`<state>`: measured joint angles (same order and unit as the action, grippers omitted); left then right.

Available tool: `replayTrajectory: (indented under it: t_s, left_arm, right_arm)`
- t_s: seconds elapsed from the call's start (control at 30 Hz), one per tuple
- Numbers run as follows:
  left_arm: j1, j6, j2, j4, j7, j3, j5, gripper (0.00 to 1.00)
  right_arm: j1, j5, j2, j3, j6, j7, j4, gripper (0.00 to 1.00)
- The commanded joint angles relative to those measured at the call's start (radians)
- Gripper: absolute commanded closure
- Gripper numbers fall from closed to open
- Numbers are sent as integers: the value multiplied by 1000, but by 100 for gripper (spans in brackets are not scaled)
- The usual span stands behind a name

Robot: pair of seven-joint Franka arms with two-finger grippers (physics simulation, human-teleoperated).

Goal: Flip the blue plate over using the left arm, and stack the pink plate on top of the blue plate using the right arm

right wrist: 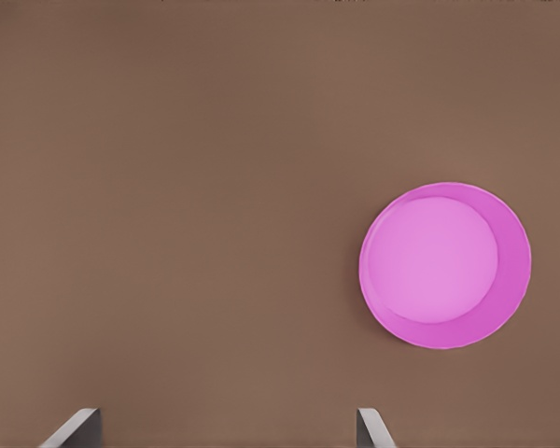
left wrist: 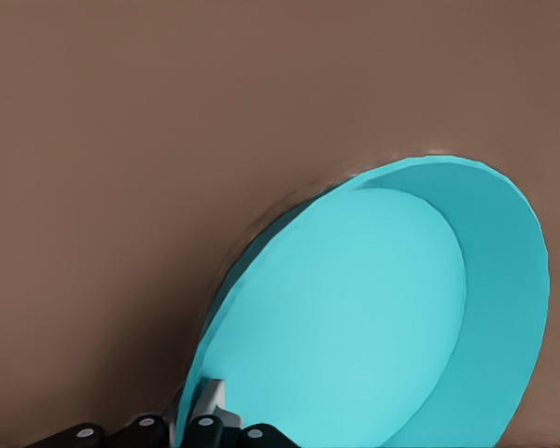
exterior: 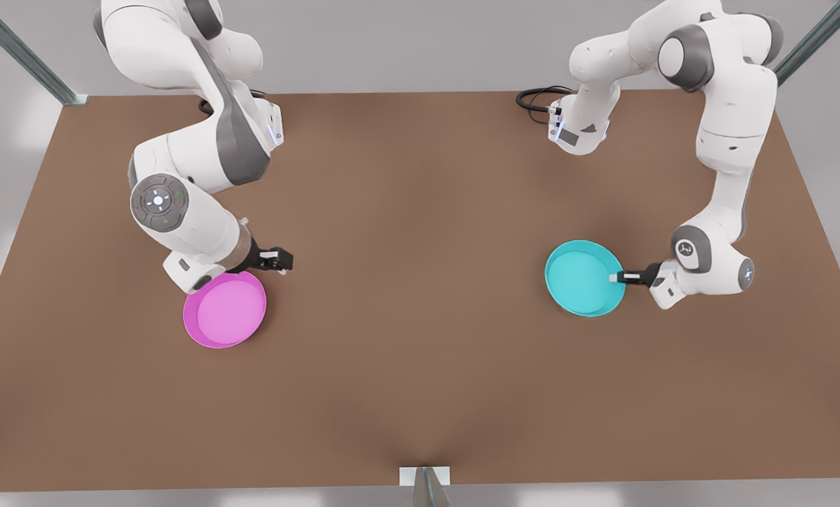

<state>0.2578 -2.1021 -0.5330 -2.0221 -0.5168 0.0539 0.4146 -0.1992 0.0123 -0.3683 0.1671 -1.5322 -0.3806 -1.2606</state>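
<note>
Brown table (exterior: 420,366) lay closest to us and filled most of the front view, both plates resting well apart on it. On the front view's right we saw the blue plate (exterior: 583,277), open side up, with the left gripper (exterior: 620,277) at its rim on the side toward that arm. In the left wrist view the fingers (left wrist: 210,403) sat closed upon the blue plate's (left wrist: 373,317) rim, one inside and one outside, and the dish looked tilted off the table, though we could not be sure how far it was raised. On the front view's left the pink plate (exterior: 225,310) lay flat, open side up. The right gripper (exterior: 277,260) hovered just beside its far rim, apart from it. In the right wrist view its two fingertips (right wrist: 371,429) stood wide apart with nothing between them, and the pink plate (right wrist: 445,266) lay off to one side of the gap.
</note>
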Motion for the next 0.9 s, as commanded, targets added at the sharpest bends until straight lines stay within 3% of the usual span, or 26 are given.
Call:
replayTrajectory:
  t_s: [0.0,0.17,0.4,0.87]
  left_arm:
    - [0,8,4,0,-5,-2,104,77]
    - [-2,28,11,16,-6,-6,102,79]
    - [0,28,8,22,-23,-8,102,79]
    - [-25,71,4,126,-8,-6,-23,79]
  right_arm:
    - [0,0,0,0,0,0,0,0]
    - [7,-2,0,-1,1,0,1,0]
    - [141,15,2,-3,12,14,-22,0]
    - [135,5,2,-1,9,34,-20,0]
